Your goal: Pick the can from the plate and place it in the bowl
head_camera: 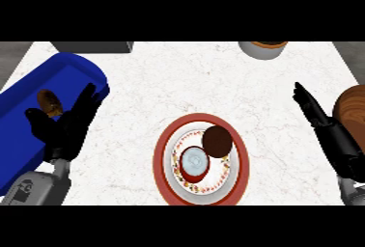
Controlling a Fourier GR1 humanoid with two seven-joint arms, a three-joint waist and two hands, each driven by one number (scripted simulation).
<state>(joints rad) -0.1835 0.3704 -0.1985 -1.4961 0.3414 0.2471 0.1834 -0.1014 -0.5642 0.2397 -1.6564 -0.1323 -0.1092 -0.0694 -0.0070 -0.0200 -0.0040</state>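
The can is standing upright on the red-rimmed plate at the near middle of the white counter, touching a dark brown round thing on the same plate. The left hand is hovering over a blue tray, fingers straight and spread, holding nothing. The right hand is waiting at the right edge beside a wooden bowl, fingers straight too.
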